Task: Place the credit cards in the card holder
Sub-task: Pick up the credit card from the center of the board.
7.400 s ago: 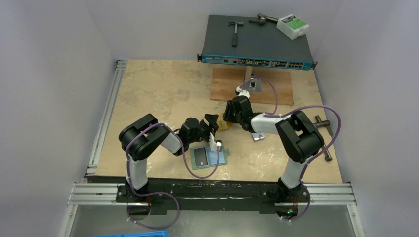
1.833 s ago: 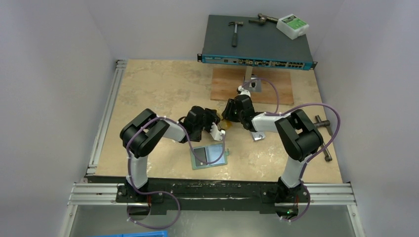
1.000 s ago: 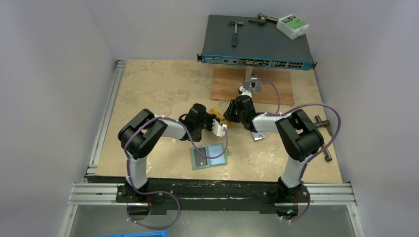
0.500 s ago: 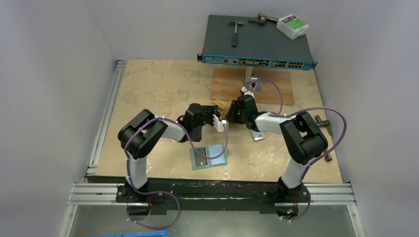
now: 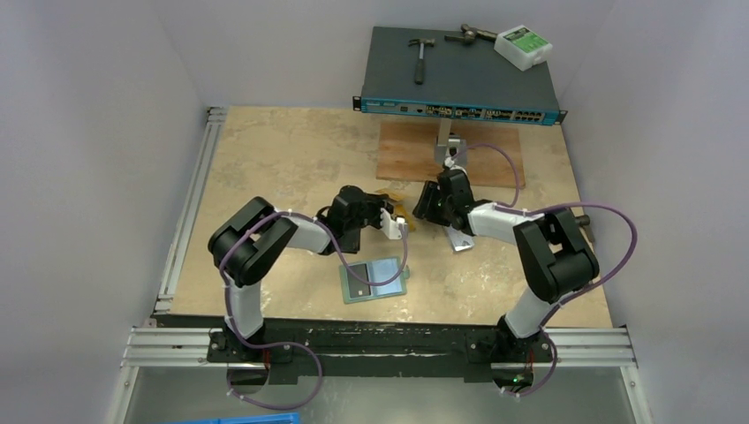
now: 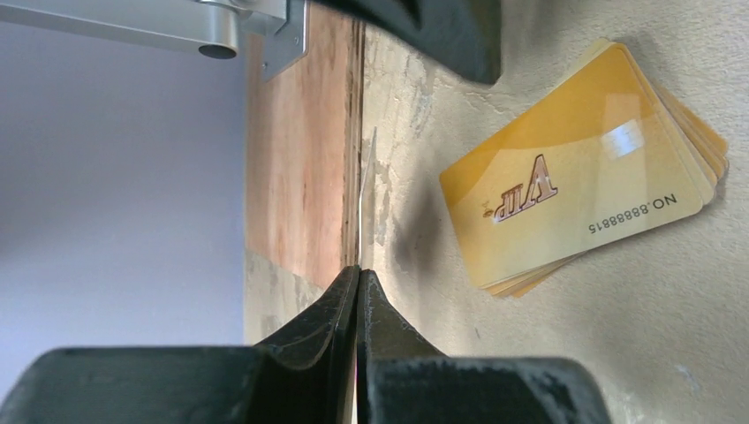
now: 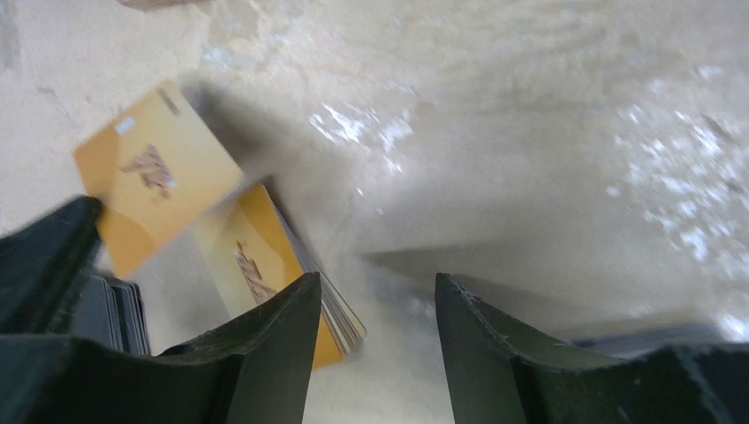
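The left gripper (image 6: 358, 281) is pinching one thin card (image 6: 363, 199), and its two fingers are pressing tight together on it. In its own camera the card is showing only its edge, like a thin pale line, so its face is hiding there. In the right wrist view the card is looking gold and tilted. It is hanging up off the table (image 5: 283, 159) next to a dark finger at the left edge. It is blurry there, and the marks on it are too fuzzy to read.

The other cards (image 6: 574, 199) are lying in a small stack on the table, just beside the held card. They are fanning out a little. The top one is showing "VIP" and a number. I cannot count how many are sitting under it. A wooden board (image 6: 300, 159) is lying past the stack, and the frame is cutting it off.

The right gripper (image 7: 378, 305) is hanging close to the stack with its fingers apart. Bare table and a bit of the stack are showing in the gap, but it is holding nothing. One of its fingers is covering a corner of the stack.

From above, the left gripper is hiding most of the stack, and only a small gold bit is peeking out.

The holder (image 5: 375, 281) is lying open on the table, closer to the arm bases and apart from both grippers. A dark patch is sitting on its left half, and I cannot tell what it is.
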{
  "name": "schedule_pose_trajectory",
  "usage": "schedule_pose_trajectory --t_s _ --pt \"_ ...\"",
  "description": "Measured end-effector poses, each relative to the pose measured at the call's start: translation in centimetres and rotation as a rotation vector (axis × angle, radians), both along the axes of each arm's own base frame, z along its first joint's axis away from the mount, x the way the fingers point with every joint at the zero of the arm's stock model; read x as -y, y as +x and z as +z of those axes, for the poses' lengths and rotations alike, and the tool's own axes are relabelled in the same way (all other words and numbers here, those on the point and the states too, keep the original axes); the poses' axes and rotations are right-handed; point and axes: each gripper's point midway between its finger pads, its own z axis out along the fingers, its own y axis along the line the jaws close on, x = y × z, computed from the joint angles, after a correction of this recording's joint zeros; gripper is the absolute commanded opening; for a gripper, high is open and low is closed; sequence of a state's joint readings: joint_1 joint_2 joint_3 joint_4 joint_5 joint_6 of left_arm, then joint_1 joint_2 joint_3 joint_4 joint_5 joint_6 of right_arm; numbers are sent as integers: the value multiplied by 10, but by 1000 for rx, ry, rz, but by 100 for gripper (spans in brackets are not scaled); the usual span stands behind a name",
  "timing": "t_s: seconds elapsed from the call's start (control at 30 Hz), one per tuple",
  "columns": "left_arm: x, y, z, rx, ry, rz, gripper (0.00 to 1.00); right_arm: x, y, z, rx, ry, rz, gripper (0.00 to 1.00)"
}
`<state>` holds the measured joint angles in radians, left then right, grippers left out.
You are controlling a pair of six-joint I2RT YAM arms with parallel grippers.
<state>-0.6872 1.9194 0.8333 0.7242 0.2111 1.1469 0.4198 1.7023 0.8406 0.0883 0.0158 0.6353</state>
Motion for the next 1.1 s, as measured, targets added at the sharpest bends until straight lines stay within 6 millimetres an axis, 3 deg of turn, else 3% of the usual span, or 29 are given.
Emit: schedule_pose_trajectory --t_s 0.2,0.3,0.37,0.53,0.6,0.67,0.87,0.97,1.1 --pt "-18 -11 23 -1 14 38 0 17 -26 13 -31 42 4 56" --pt "-34 -16 49 -20 35 107 0 18 -29 39 5 99 24 57" --pt "-38 -18 61 -144 67 137 0 16 -29 57 45 133 49 57" --pt "-54 -9 129 -449 -61 248 0 -2 -39 93 124 223 178 58" --pt "-66 -22 144 -560 -126 283 0 -10 -46 105 151 260 242 59" --pt "-69 -49 147 -691 -172 290 0 -19 -55 118 184 298 321 59" --pt "-52 -111 161 -1052 -318 213 0 -39 -78 165 350 421 516 60" --pt "-50 -121 174 -1228 -429 200 0 -48 -86 188 445 488 589 60" --pt "-56 -115 193 -1433 -616 193 0 -59 -94 208 523 559 655 61"
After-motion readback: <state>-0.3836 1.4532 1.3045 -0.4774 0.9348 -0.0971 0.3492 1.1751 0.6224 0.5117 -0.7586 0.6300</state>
